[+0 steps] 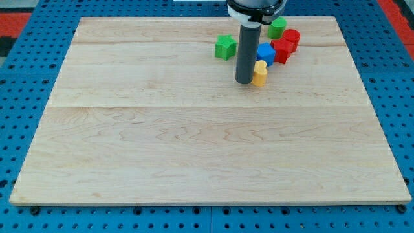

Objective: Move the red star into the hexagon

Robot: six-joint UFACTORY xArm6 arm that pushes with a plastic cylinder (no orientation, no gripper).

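No pincer is in view; our tip (pixel 244 81) rests beside the yellow block (pixel 259 74), below-left of the red star (pixel 281 50), probably lining up a push.

Bright, even overhead light, sharp focus throughout, with only faint soft shadows on the pale wooden board (pixel 194 142).

The wooden tabletop (pixel 207 129) is viewed whole from above its near edge, tilted toward the far edge.
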